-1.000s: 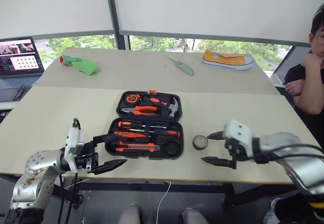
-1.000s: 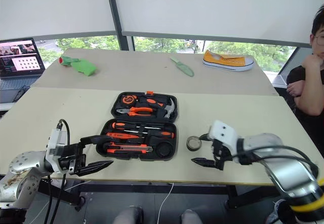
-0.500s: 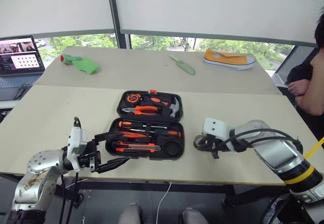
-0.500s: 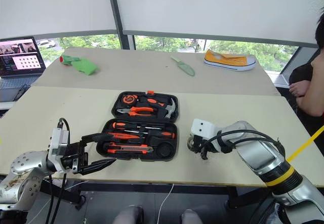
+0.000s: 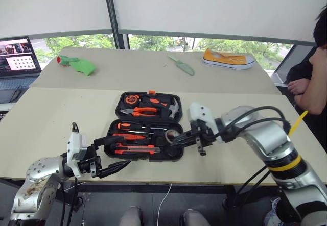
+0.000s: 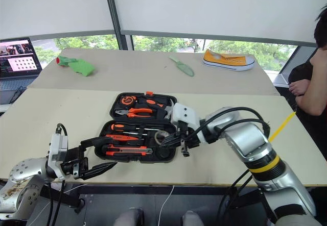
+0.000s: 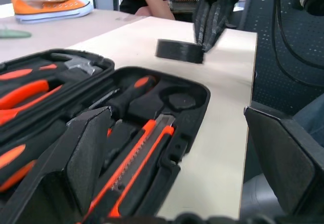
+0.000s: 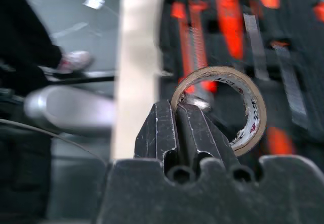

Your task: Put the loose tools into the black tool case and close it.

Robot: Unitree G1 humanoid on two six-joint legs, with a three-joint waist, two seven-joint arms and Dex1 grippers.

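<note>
Black case [image 5: 147, 126]: open flat on the near table [image 5: 46, 119], lid half to the far side, tray half to the near side
Lid half: holds pliers [image 5: 144, 111], a hammer [image 5: 173, 106] and an orange tape measure [image 5: 133, 99] in their recesses
Tray half: two orange-and-black screwdrivers [image 5: 148, 127] and a utility knife [image 5: 134, 150] lie in the moulded slots; round recess at its right end
Tape roll [image 8: 228, 107]: pinched at its rim by the right gripper [image 8: 177, 118], held in the air above the right end of the tray
Right gripper: fingers closed tight on the roll's wall, one inside the ring and one outside; arm reaches in from the right
Left gripper [image 5: 113, 154]: fingers [image 7: 81, 153] spread wide, holding nothing, level at the case's near left corner, pointing along the tray
Far table: green trowel [image 5: 183, 66], yellow shoe [image 5: 228, 60], a green-and-red item [image 5: 76, 64]
Laptop [image 5: 18, 57]: at the far left, screen lit
Person [image 5: 311, 73]: seated at the right edge, arm on the table
</note>
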